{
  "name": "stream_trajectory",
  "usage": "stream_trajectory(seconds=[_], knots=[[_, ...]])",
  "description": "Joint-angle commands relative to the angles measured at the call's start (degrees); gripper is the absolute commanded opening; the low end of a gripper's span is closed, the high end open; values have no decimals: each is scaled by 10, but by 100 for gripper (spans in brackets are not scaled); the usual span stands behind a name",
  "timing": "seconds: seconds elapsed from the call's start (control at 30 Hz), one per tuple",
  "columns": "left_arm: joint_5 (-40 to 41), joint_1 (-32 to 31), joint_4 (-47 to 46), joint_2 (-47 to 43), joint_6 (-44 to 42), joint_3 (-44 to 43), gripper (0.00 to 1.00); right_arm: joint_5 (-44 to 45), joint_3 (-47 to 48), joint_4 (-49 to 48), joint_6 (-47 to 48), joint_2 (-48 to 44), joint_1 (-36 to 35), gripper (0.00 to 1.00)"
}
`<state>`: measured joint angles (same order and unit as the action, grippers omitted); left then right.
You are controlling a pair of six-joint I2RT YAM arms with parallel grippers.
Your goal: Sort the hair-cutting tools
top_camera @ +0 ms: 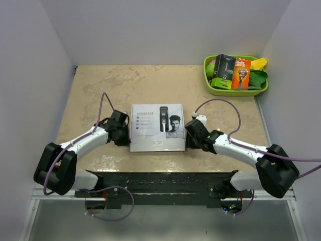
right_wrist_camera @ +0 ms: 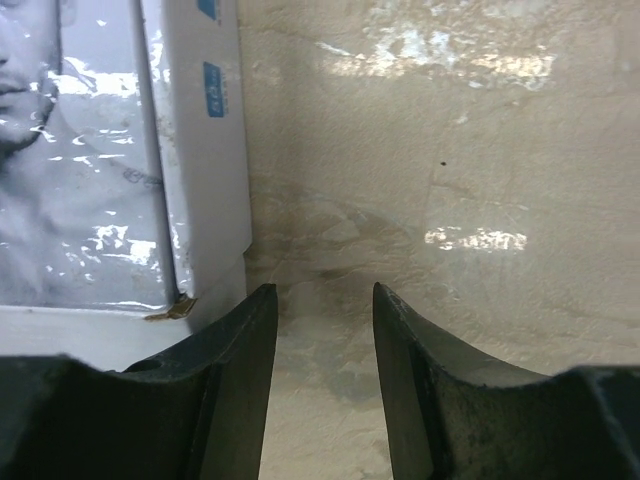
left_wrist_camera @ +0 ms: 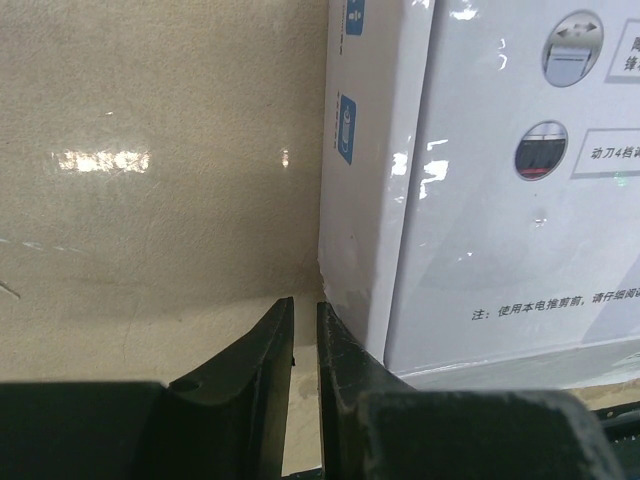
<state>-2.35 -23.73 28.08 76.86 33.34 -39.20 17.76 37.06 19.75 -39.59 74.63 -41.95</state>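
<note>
Watching my left arm and right arm flank one white clipper box; one green tray of packaged razors sits far right.
Box lies flat between my jaws, just beside each; left jaws nearly closed on nothing; right jaws half apart, empty; the tools themselves I cannot see; beige stone-look tabletop, white walls.
</note>
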Motion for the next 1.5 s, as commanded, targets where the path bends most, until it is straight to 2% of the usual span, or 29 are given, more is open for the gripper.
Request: stream_trajectory(seconds=[0.0, 0.13, 0.3, 0.47, 0.8, 1.1, 1.3, 1.47], knots=[[-9, -5, -17, 0, -6, -18, 20, 68, 12, 34, -29, -24, -1, 47], [-9, -5, -14, -1, -6, -19, 20, 65, 34, 64, -22, -71, -1, 47], [-9, -5, -15, -1, -6, -20, 20, -10, 56, 86, 1, -127, -7, 46], [-10, -5, -15, 1, -6, -24, 20, -48, 62, 92, 4, -133, -22, 43], [-3, -5, -5, -3, -8, -31, 20, -59, 22, 2, -12, -58, -37, 41], [1, -5, -5, -4, -6, -26, 20, 10, -15, -80, -46, 63, -37, 41], [4, -5, 1, -12, -9, -21, 20, 7, -19, -99, -44, 68, -37, 42], [22, -5, 31, -38, -14, -32, 20, -18, -16, -62, -34, 39, -43, 42]])
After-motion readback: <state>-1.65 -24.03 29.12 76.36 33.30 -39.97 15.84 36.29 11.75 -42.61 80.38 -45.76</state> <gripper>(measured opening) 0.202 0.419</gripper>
